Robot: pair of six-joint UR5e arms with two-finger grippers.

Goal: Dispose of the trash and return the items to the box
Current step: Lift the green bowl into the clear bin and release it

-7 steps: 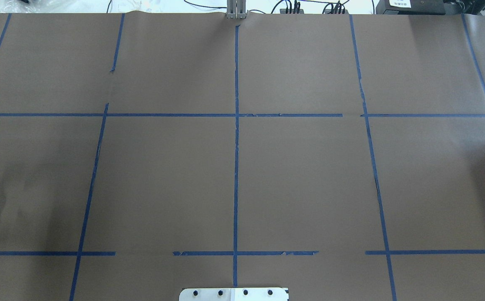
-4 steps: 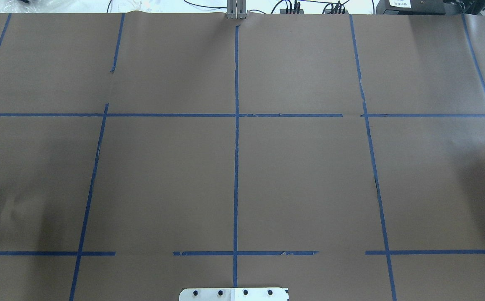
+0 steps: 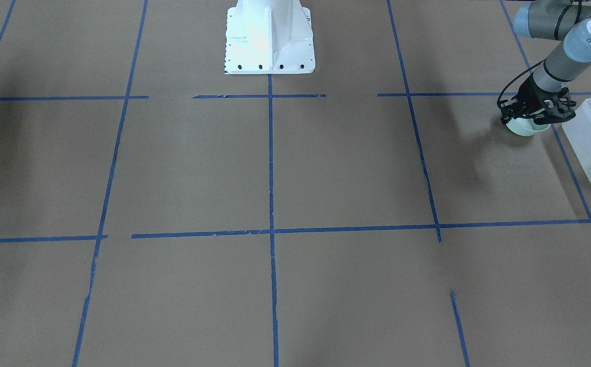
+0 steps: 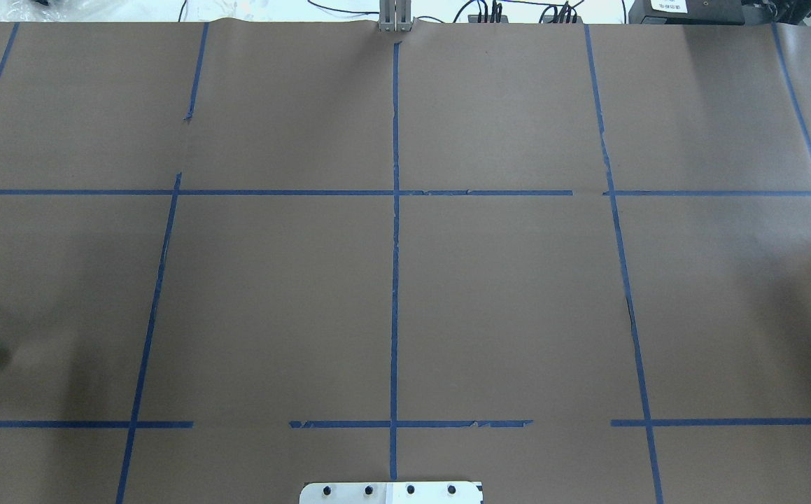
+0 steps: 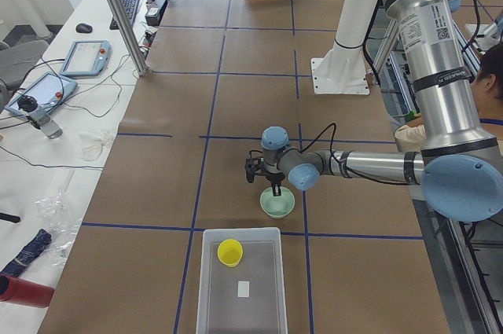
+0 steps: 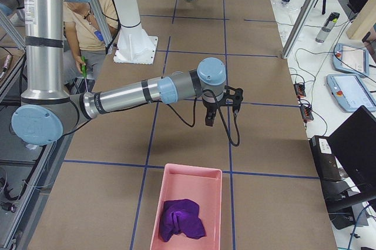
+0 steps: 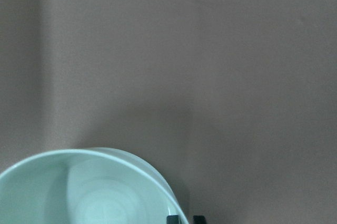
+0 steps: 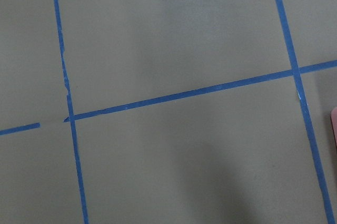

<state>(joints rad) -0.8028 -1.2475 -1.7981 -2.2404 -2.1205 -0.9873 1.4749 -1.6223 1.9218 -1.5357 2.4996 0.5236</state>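
Observation:
The mint-green bowl (image 5: 277,204) is on the brown table just beside the frosted-white box (image 5: 208,287). The pale-yellow cup (image 5: 230,252) stands inside the box. My left gripper (image 5: 275,189) points down at the bowl's rim, on the side away from the box. In the left wrist view its jaws straddle the bowl (image 7: 95,192) rim with a narrow gap, still closing on it. The front view shows the left gripper (image 3: 530,118) over the bowl (image 3: 522,127) next to the box (image 3: 588,132). My right gripper (image 6: 210,119) hangs above bare table; it is wide open.
A pink tray (image 6: 176,179) holding a purple cloth (image 6: 183,219) sits at the table's right end. The white robot base (image 3: 270,41) stands at the middle of the robot's edge. A small white slip (image 5: 244,288) lies in the box. An operator sits beside the robot.
In the overhead view the left gripper came down onto the bowl's rim at the left edge. The bowl now shows larger and shifted slightly right.

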